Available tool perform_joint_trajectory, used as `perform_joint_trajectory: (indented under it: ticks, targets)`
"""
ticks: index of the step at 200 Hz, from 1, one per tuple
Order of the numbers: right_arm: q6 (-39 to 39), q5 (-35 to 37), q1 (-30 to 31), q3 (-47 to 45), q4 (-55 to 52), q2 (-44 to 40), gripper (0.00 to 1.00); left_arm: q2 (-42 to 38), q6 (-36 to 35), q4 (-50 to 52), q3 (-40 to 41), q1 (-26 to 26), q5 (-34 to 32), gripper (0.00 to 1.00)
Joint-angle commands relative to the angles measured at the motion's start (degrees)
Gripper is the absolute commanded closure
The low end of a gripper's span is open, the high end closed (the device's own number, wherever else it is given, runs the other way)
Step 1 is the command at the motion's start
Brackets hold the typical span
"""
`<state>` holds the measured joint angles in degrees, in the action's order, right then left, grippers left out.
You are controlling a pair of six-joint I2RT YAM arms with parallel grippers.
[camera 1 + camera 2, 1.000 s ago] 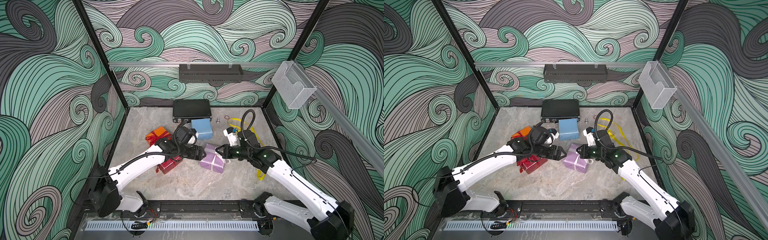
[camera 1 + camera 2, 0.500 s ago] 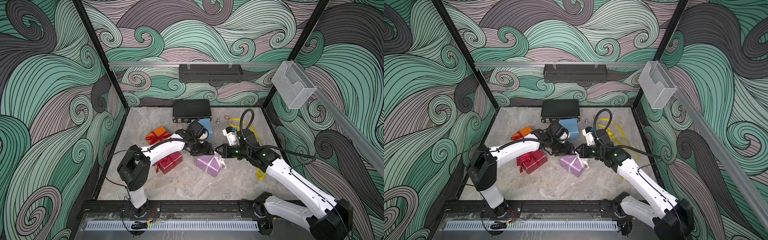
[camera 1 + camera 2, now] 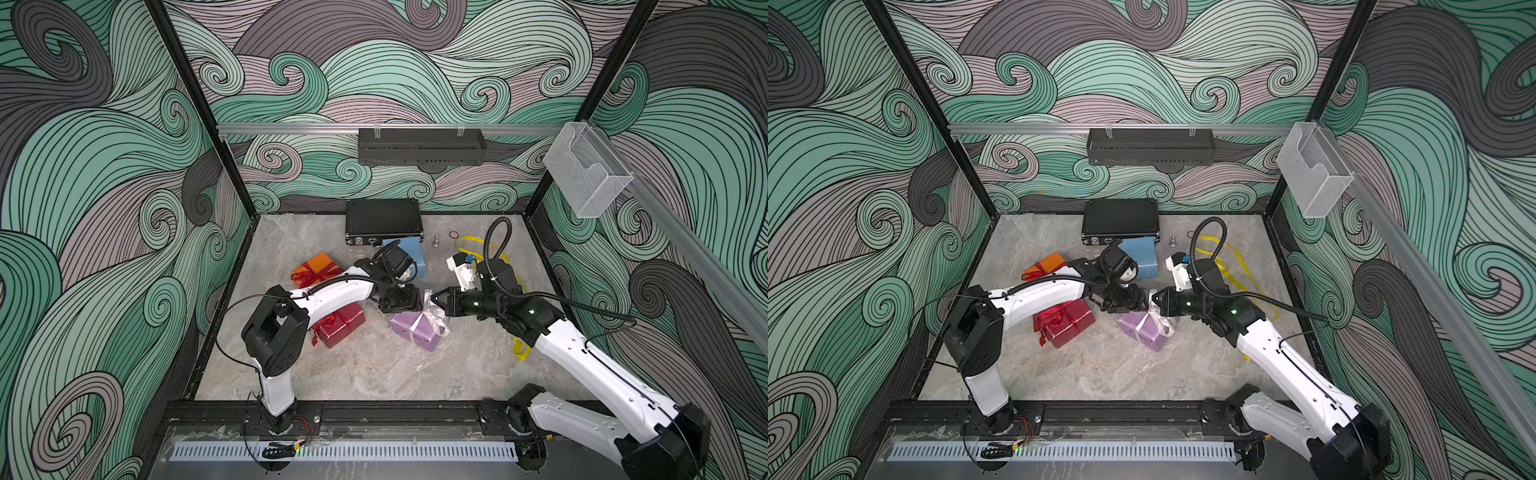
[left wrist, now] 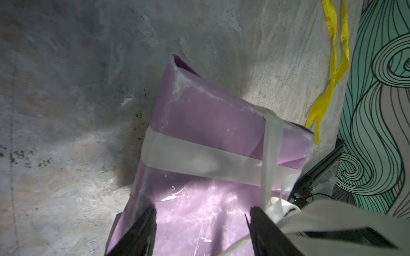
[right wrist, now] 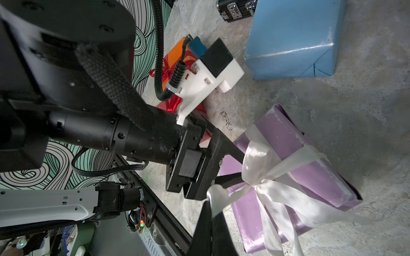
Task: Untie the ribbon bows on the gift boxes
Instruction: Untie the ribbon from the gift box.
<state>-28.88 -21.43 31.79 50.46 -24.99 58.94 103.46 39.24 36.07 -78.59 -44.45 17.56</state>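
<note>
White ribbon bow (image 3: 435,309): in both top views we log it tied on the lilac gift box (image 3: 415,332), mid-table (image 3: 374,374), with the left pincer (image 3: 413,303) and right pincer (image 3: 433,297) beside it.
Left wrist view: we note the left pincer spread, the box's end between its fingers (image 4: 144,223).
Right wrist view: we note the right pincer closed, pinching a strand of the bow.

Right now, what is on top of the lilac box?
A tied white ribbon bow over crossed bands. The right gripper pinches one strand; the open left gripper straddles the lilac box. Paper under the knot is hidden.
</note>
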Motion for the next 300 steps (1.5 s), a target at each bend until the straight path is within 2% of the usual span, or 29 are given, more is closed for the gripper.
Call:
perform_joint_trajectory:
  ticks: [1,170,300]
  targets:
    - [1.1,-0.3,-0.6,1.4,1.4,-1.3,1.00,3.2,-0.7,7.7,0.1,-0.2,-4.5,0.34]
    - [0.9,-2.8,-3.1,3.3,0.7,-8.6,1.00,7.7,-2.2,10.9,-3.0,-3.0,-10.9,0.34]
    - [2.3,3.8,-5.4,7.3,-2.4,-17.3,1.00,9.8,-2.1,12.7,-4.4,-5.4,-13.7,0.35]
